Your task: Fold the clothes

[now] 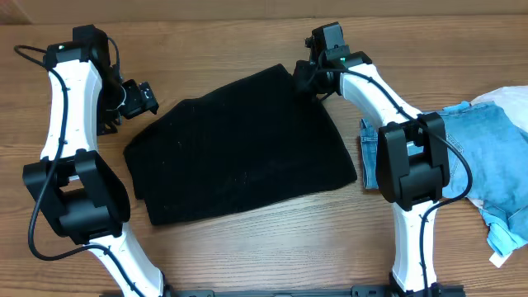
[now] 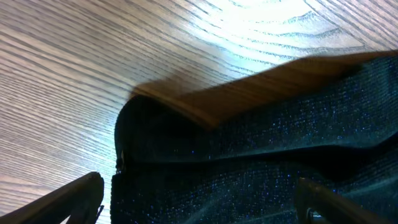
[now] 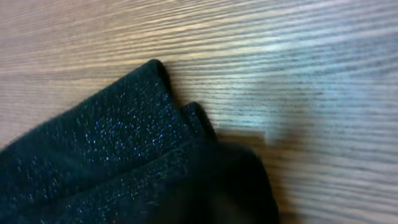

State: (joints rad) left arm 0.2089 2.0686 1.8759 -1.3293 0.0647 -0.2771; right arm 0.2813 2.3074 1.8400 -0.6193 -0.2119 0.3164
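Light-brown wood-grain surface (image 1: 247, 256), filling the overhead view almost edge to edge, streaked lengthwise from left to right. Along the far edge, a narrow plain tan strip (image 1: 206, 7), set off by a thin straight line; wall or board, hard to say. Lit from above: broad white glare (image 2: 261, 15) on the bare wood in the left wrist view, a softer pale sheen (image 3: 292, 62) in the right wrist view. Up close, fine grain in alternating dark and honey-coloured bands, slightly curved near the glare.
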